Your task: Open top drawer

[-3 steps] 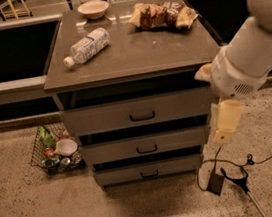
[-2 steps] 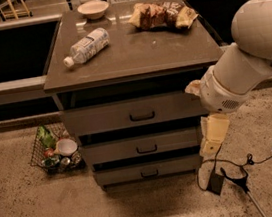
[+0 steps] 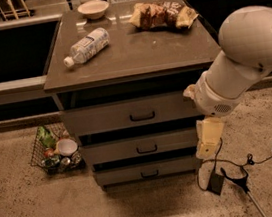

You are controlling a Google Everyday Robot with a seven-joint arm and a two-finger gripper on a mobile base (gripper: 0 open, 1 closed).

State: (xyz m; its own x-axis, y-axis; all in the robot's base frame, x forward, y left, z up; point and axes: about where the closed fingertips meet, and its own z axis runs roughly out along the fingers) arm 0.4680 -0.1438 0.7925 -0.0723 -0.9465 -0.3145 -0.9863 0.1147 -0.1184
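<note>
One camera view, looking down at a three-drawer cabinet. Containers first: wire basket on the floor just left of the cabinet holds a white cup, something green and a few small jars; contents otherwise too dim to sort. Pale bowl at the back left of the cabinet top, can't tell if anything's in it. Plastic bottle lies on its side, cap toward front-left; snack bags are piled at the back right. The top drawer sits directly under the tabletop: widest, tallest grey-brown flat front, small black bar handle centred, dark gap above its top edge, front reads as pushed in. Gripper hangs off the white arm beside the cabinet's right edge, level with the middle drawer, not touching the handle; it is spread wide open.
</note>
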